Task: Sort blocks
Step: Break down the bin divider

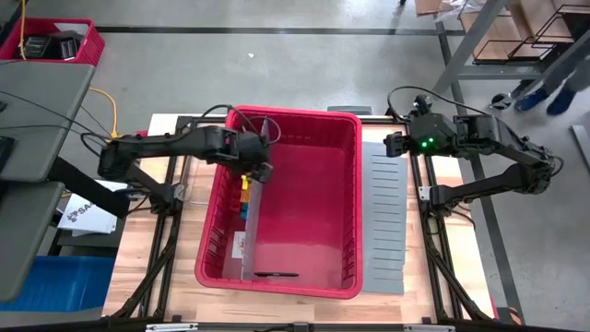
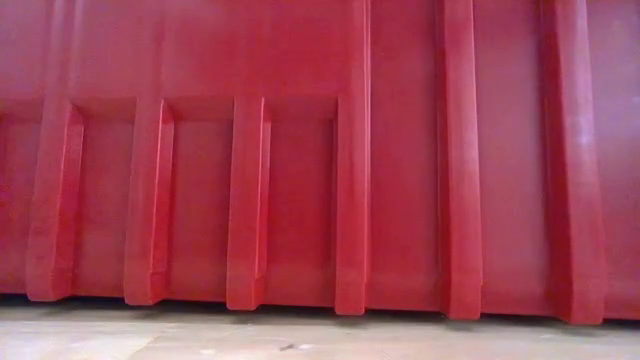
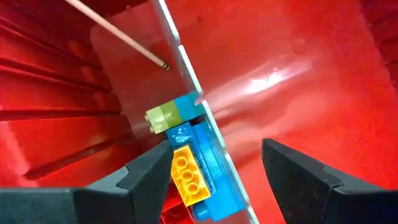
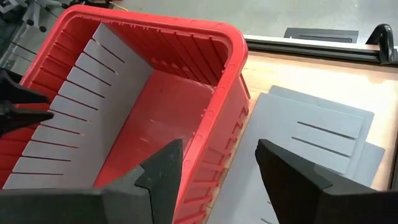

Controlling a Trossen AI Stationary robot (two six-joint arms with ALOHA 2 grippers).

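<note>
Several blocks lie in a heap on the floor of the red bin (image 1: 304,198), in its narrow left compartment, against the upright divider (image 3: 186,56): a yellow one (image 3: 186,177), a blue one (image 3: 214,186), a green one (image 3: 163,118) and a smaller blue one (image 3: 186,106). The high view shows this heap of blocks (image 1: 245,198) too. My left gripper (image 3: 214,155) hangs open well above them, pointing steeply down, with nothing between its fingers. My right gripper (image 4: 217,152) waits open above the table's right side, beyond the bin's right wall.
Flat grey slotted sheets (image 1: 383,217) lie on the table right of the bin. A thin dark stick (image 1: 277,274) rests on the bin floor near its front wall. The low view shows only the bin's ribbed outer wall (image 2: 300,180). The bin's wide right compartment (image 4: 155,118) is bare but for the thin dark stick.
</note>
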